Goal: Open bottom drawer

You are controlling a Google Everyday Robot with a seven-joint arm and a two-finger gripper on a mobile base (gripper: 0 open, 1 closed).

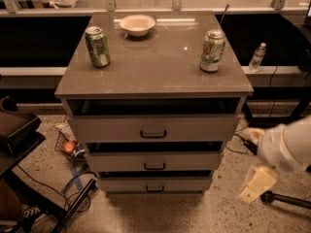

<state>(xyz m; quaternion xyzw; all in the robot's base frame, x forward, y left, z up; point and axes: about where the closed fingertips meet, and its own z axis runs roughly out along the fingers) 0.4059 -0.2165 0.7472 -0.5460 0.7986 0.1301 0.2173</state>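
The bottom drawer [155,184] is the lowest and shallowest of the cabinet's three pale fronts, with a small black bar handle [155,189]. A narrow dark gap shows above its front. My gripper [256,184], a cream-coloured piece under the white arm [286,148], hangs low at the right of the cabinet. It is at about the bottom drawer's height, clear of the front and roughly a hand's width to the right of the cabinet's corner.
Two drink cans [97,46] [212,50] and a white bowl [138,24] stand on the cabinet top. The middle drawer [154,162] and top drawer [153,128] also show gaps. Cables and a wire basket [68,144] lie on the floor at left, a dark stand leg [286,199] at right.
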